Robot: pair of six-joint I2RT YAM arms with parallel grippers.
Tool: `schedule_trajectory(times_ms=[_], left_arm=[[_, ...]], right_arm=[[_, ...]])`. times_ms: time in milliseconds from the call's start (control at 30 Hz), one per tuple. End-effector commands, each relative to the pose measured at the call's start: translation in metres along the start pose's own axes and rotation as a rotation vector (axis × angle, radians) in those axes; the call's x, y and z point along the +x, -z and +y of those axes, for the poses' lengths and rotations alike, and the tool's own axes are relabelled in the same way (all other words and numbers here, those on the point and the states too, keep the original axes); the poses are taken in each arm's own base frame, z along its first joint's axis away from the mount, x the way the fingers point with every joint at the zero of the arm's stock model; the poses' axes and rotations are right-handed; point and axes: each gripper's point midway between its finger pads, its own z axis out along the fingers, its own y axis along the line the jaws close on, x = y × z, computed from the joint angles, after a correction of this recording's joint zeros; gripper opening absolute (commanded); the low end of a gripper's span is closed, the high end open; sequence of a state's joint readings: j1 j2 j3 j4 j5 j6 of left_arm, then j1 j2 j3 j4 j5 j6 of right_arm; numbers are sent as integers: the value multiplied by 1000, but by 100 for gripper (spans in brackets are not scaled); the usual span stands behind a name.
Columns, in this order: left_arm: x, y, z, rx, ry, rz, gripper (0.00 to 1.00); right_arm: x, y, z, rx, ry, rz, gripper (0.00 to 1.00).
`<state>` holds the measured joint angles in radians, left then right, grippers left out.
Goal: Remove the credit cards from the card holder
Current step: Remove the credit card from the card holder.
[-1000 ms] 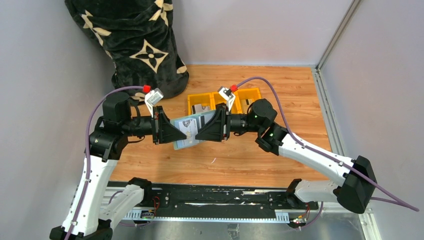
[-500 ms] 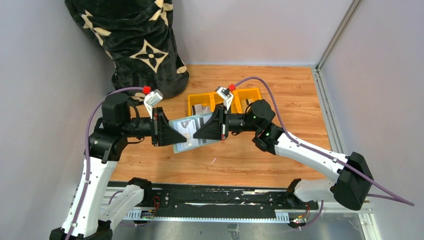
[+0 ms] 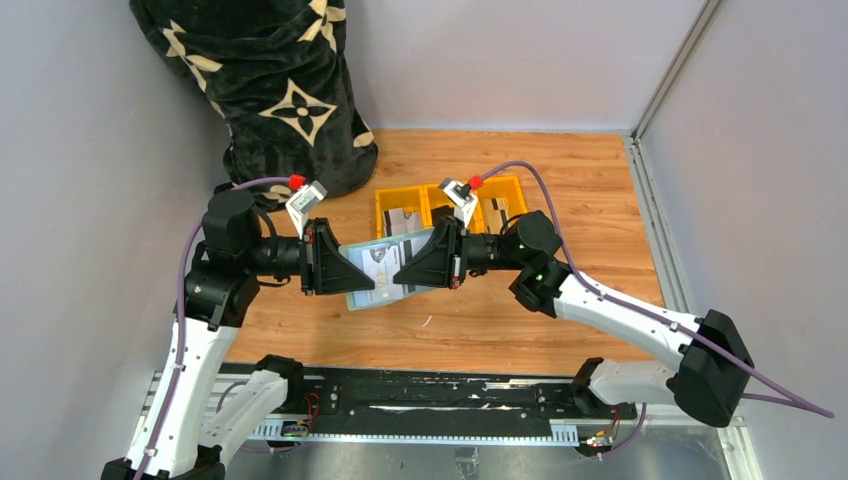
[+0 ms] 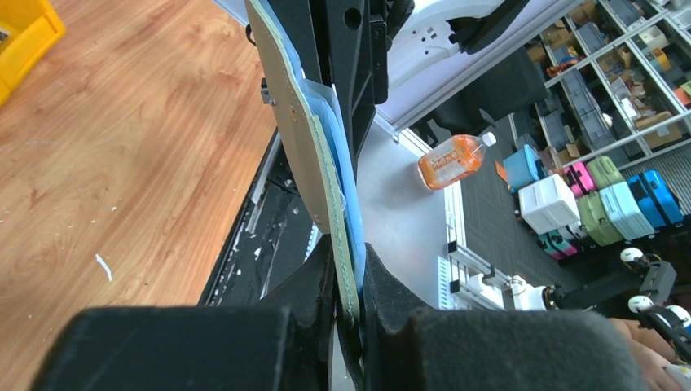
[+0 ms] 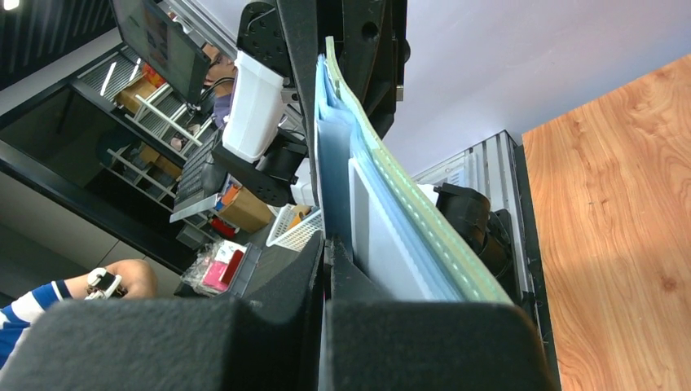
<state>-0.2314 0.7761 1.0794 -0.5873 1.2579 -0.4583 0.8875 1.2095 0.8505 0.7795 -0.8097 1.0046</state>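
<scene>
Top external view: the card holder (image 3: 372, 290) hangs above the table, its long axis running 9 to 3 o'clock. The left gripper (image 3: 348, 272) clamps its 9 o'clock edge. The right gripper (image 3: 410, 272) is clenched on a thin inner leaf at 3 o'clock, with the credit cards (image 3: 378, 256) between them. A yellow tray (image 3: 380, 205) lies beyond at 12.

Robotics lab: grey-panelled test cell (image 3: 500, 60), wood-grain table (image 3: 580, 180), stocked parts shelving (image 4: 619, 57), monitor (image 5: 159, 45) beyond.
</scene>
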Motion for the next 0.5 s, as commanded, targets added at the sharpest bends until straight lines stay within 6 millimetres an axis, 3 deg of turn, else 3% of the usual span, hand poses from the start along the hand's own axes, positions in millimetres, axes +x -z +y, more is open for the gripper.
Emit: schedule_trajectory(times_ms=[0, 233, 367, 467], left_arm=[[-3, 3, -22, 68, -48, 2, 8], [-5, 3, -19, 49, -56, -10, 2], [-6, 3, -16, 34, -56, -18, 0], [-6, 3, -15, 21, -61, -25, 0]], right_arm=[[2, 8, 5, -9, 16, -12, 0], [-3, 7, 10, -24, 18, -23, 2], [-10, 2, 16, -62, 8, -48, 32], [-16, -4, 18, -94, -3, -57, 41]])
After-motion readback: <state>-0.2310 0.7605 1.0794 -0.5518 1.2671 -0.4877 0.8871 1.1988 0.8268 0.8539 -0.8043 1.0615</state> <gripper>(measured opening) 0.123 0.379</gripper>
